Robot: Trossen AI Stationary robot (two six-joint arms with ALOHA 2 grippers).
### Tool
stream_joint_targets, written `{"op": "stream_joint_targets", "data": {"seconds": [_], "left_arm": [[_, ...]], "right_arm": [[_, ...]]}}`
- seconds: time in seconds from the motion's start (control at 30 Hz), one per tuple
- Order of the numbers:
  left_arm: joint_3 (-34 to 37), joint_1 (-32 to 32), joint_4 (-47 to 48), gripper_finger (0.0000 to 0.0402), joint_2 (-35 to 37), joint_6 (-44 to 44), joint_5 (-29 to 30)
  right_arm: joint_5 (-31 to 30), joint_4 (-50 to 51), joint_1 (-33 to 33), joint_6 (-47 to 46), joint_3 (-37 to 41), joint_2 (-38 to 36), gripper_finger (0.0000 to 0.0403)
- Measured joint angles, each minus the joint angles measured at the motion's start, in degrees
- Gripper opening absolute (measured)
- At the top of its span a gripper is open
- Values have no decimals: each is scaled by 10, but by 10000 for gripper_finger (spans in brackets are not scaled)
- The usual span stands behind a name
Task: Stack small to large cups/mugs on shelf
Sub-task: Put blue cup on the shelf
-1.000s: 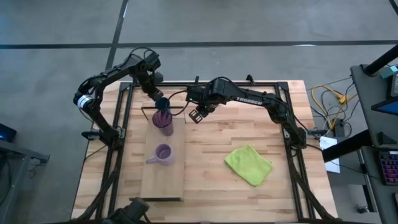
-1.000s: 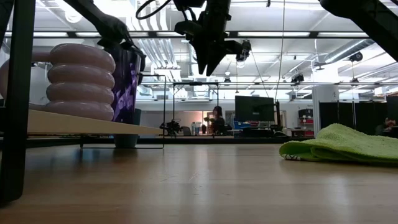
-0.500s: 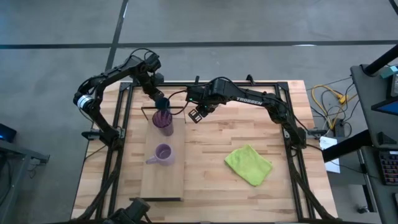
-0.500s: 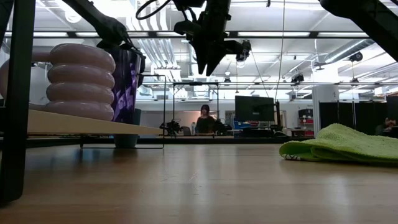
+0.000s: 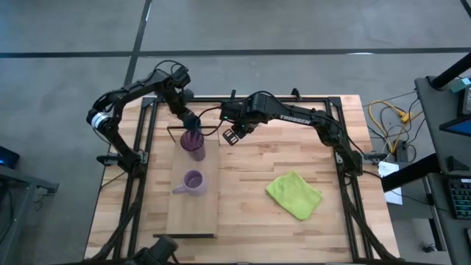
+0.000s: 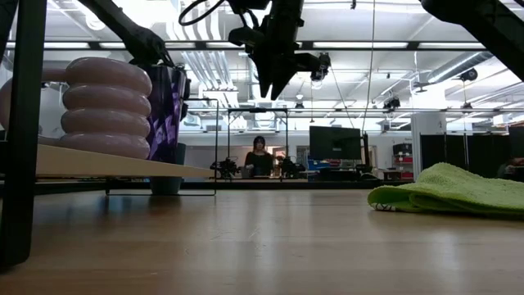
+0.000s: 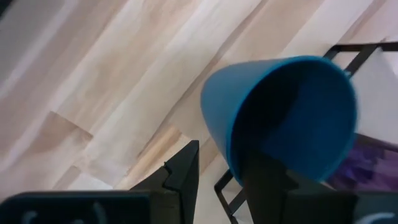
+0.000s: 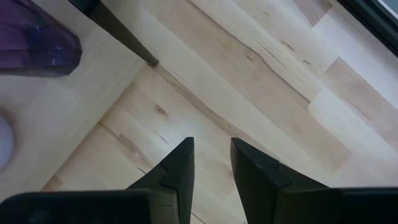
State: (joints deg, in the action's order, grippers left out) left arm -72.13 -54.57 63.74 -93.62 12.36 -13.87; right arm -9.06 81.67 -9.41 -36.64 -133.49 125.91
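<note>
While the left tool [image 5: 189,118] hangs over the far end of the shelf [image 5: 193,213], I see it pinching the small blue cup [image 7: 283,115] by the rim, one finger inside and one outside, the cup tilted with its mouth turned toward the wrist camera; from above, the cup sits directly over the purple tumbler [image 5: 193,143], though I cannot tell whether the two touch; the tumbler stands upright at the shelf's far end, just inside the thin dark bracket [image 5: 176,128]; the lilac mug [image 5: 192,182] stands nearer the middle of the shelf, handle pointing toward the left side of the worktop [image 5: 294,228], apart from the tumbler; in the low view the mug [image 6: 102,106] shows as a ribbed, stacked-ring shape with the tumbler [image 6: 166,111] just behind it.

The right tool [image 5: 234,135] hovers above the bare worktop just beside the shelf's far right corner, holding nothing, its fingers spread a little with wood visible in the gap; its wrist view catches the tumbler's base [image 8: 37,46] and the shelf edge; a green cloth [image 5: 294,193] lies crumpled on the right half of the worktop, well apart from the shelf; far across the room behind, a person [image 6: 259,157] is visible at a desk.
</note>
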Motion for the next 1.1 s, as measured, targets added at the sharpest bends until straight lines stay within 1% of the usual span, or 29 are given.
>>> {"op": "stream_joint_targets", "data": {"seconds": [0.1,0.17,0.23,0.33,0.4,0.5,0.7,0.87,0.9,0.97,1.1], "left_arm": [[23,0,-7,94,0,1,0],[32,0,-8,83,0,2,0],[35,2,-8,60,0,3,1],[34,3,-9,13,10,22,2],[28,3,-9,7,21,29,5],[14,3,-5,2,47,31,40],[-55,3,26,1,116,32,128],[-118,4,44,1,190,29,268],[-135,4,61,1,205,21,280],[-171,4,104,1,232,-1,276],[-243,10,222,0,284,-15,268]], "right_arm": [[0,-1,1,0,0,0,98],[0,-2,1,0,0,0,98],[0,-2,1,0,0,0,98],[0,-2,2,0,0,0,98],[0,-2,2,0,0,0,98],[0,-2,2,1,0,0,98],[0,-2,2,7,0,0,98],[-1,-2,2,21,0,0,98],[-1,-2,2,27,0,0,98],[-2,-2,1,36,0,0,98],[-22,-2,1,59,0,0,98]]}}
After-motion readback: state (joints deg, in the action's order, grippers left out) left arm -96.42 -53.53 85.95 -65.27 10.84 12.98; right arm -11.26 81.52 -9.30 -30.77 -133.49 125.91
